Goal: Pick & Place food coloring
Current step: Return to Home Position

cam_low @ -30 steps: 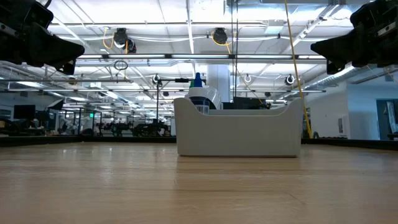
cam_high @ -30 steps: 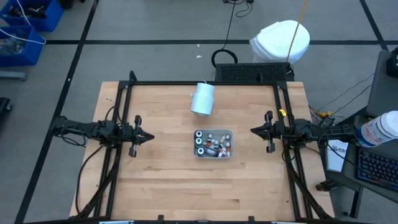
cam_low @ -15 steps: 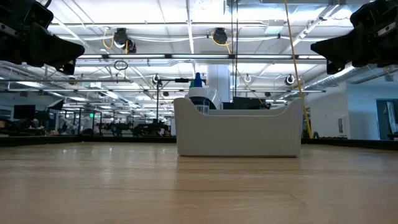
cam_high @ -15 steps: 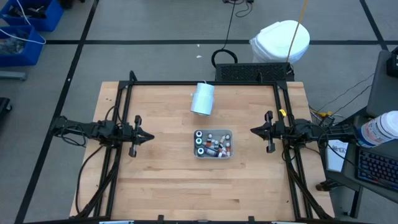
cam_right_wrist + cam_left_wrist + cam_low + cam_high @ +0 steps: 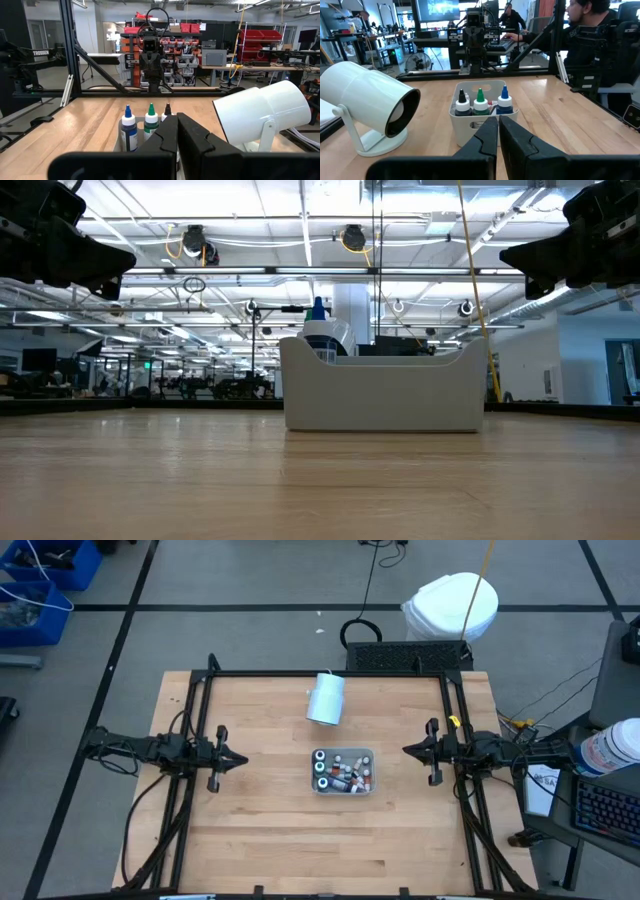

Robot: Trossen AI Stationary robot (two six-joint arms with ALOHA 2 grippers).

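Note:
The food coloring is several tiny bottles with white caps and dark, green, blue or reddish tips, standing and lying inside a pale grey-blue tray at the table's middle. Upright bottles show in the left wrist view and bottles in the right wrist view. My left gripper hovers left of the tray, shut, fingers pointing at it. My right gripper hovers right of the tray, shut, fingers pointing at it. Both are raised above the table.
A pale blue-white cylinder on a small stand lies beyond the tray toward the far edge, seen as cylinder and cylinder. A black frame borders the table. A person sits past the table's right side.

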